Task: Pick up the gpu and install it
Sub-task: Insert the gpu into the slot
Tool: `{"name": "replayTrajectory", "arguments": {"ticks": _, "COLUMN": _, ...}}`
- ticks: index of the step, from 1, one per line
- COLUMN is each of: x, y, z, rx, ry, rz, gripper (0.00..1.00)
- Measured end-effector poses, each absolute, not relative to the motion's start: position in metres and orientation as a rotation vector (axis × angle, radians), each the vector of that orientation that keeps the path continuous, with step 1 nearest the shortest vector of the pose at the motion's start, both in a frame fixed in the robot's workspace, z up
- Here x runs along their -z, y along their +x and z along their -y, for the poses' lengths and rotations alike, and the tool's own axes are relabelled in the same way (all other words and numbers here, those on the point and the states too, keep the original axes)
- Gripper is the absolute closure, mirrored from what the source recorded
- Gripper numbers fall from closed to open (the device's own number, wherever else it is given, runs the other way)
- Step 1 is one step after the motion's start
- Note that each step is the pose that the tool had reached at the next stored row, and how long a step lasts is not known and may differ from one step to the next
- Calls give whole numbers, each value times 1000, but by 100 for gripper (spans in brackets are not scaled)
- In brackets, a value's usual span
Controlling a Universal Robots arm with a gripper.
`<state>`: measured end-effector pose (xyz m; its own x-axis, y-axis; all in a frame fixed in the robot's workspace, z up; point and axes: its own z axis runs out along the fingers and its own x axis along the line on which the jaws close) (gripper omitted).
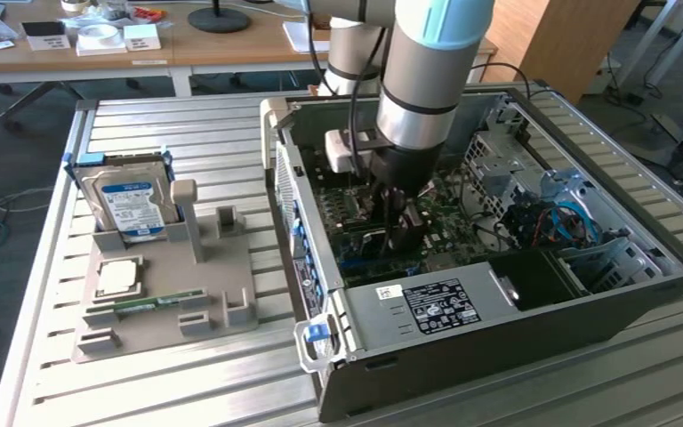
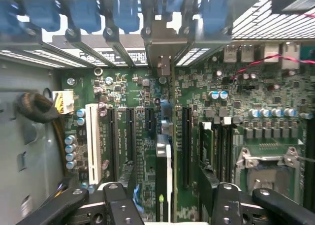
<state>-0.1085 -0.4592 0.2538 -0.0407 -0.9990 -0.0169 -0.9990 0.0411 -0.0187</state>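
GPU [image 2: 164, 151] stands on edge in a motherboard [image 2: 206, 94] slot, seen end-on in the wrist view, its grey bracket [image 2: 162, 45] up against the case's rear slot wall. And the gripper [image 2: 167, 198] is spread wide open, one dark finger [image 2: 118, 203] on each side of the card, neither one touching it!

Over to the exterior view, from its left across. One grey holder tray [image 1: 152, 289] lies on the slatted table [image 1: 45, 356]. At the tray's 11 o'clock, one silver hard drive [image 1: 128, 203] with a blue label stands upright in its cradle. Near 8 o'clock on the tray, one square chip [image 1: 117, 277] lies flat, and below it one narrow green memory stick [image 1: 142, 307] rests in a groove.

To the exterior view's right, one open computer case [image 1: 484, 302] lies on its side. One arm [image 1: 430, 71] comes straight down into it, gripper [image 1: 398, 233] low over the green board at the case's centre. The card is hard to make out there behind the gripper.

Back in the wrist view: one white slot [image 2: 92, 141] at 9 o'clock of the card, one empty CPU socket [image 2: 268, 168] at 3 o'clock, and one red wire [image 2: 266, 62] running across at 1 o'clock.
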Motion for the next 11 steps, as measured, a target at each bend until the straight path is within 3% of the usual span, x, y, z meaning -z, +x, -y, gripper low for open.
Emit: {"name": "replayTrajectory", "arguments": {"ticks": 11, "x": -297, "y": -109, "z": 459, "rx": 3, "ry": -2158, "rz": -2248, "gripper": 37}}
